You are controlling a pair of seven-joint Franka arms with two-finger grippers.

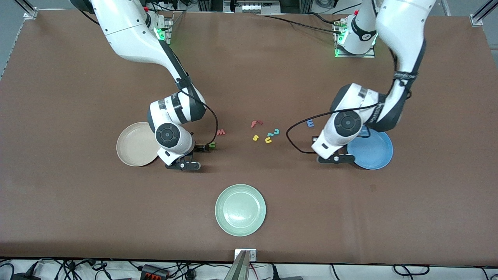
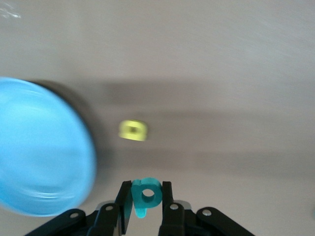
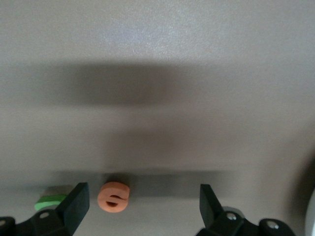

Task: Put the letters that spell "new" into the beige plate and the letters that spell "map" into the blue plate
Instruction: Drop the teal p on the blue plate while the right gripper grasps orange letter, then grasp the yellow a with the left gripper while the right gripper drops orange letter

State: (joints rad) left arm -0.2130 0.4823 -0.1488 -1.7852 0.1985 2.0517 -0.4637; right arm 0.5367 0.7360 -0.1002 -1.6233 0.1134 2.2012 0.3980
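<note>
In the left wrist view my left gripper (image 2: 146, 189) is shut on the teal p (image 2: 147, 194), over the table beside the blue plate (image 2: 39, 147) (image 1: 373, 153). The yellow a (image 2: 133, 130) lies on the table close to that plate. The blue m (image 1: 310, 123) lies farther from the front camera. My right gripper (image 3: 143, 196) is open and low beside the beige plate (image 1: 134, 146). The orange e (image 3: 114, 196) lies between its fingers, close to one. The green n (image 3: 49, 201) (image 1: 212, 145) lies just outside that finger. The salmon w (image 1: 220, 132) is close by.
A pale green plate (image 1: 240, 210) sits near the table's front edge. In the middle of the table lie a red f (image 1: 255, 123), a yellow s (image 1: 255, 137), a yellow u (image 1: 268, 140) and a teal c (image 1: 276, 132).
</note>
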